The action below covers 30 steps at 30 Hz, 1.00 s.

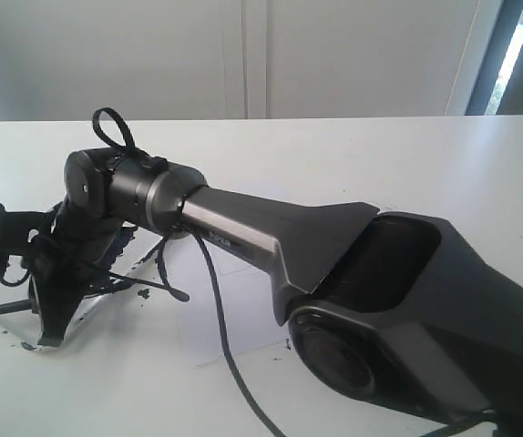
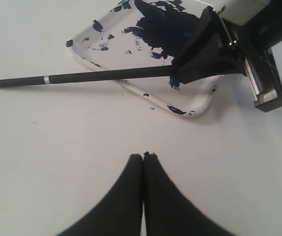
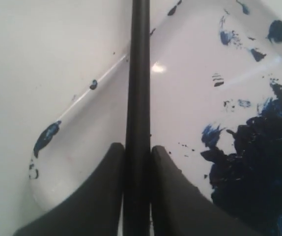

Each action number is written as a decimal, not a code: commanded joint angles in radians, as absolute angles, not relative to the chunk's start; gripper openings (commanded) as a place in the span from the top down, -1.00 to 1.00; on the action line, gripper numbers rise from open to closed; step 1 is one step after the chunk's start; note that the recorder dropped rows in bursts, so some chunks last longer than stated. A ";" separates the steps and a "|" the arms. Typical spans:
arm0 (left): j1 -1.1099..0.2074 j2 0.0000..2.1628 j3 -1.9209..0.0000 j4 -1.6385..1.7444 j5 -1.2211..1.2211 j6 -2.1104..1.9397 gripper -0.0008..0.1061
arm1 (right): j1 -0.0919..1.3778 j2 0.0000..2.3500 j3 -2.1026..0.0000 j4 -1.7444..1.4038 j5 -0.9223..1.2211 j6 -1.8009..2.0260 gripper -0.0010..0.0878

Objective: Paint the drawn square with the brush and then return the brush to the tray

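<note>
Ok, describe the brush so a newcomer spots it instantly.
On the white table sits a white tray blotched dark blue. Crossing its rim, gripped by the right tool, is the brush: a long, straight black stick with a silver band, unlike the looping black cables.

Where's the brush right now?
On the left of the exterior view, the brush is clamped in the right gripper over the paint-smeared tray, its handle sticking out past the tray's rim above the white table.

The right gripper (image 2: 176, 73) clamps the brush (image 2: 82, 77) above the blue-smeared tray (image 2: 192, 104). The left gripper (image 2: 144, 156), jaws pressed together, is apart from both.
</note>
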<state>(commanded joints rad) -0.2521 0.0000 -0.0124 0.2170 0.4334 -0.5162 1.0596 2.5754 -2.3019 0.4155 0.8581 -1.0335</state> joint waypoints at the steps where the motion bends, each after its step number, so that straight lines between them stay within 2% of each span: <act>1: -0.252 0.000 -0.012 0.217 0.433 -0.516 0.89 | 1.060 2.577 -2.302 0.431 0.836 -1.021 0.98; 10: -0.252 0.000 -0.012 0.217 0.433 -0.516 0.89 | 1.060 2.609 -2.302 0.478 0.715 -0.964 0.98; 19: -0.252 0.000 -0.012 0.217 0.433 -0.516 0.89 | 1.075 2.609 -2.302 0.506 0.781 -1.225 0.98; 30: -0.252 0.000 -0.012 0.217 0.433 -0.516 0.89 | 1.075 2.609 -2.302 0.548 0.693 -1.164 0.98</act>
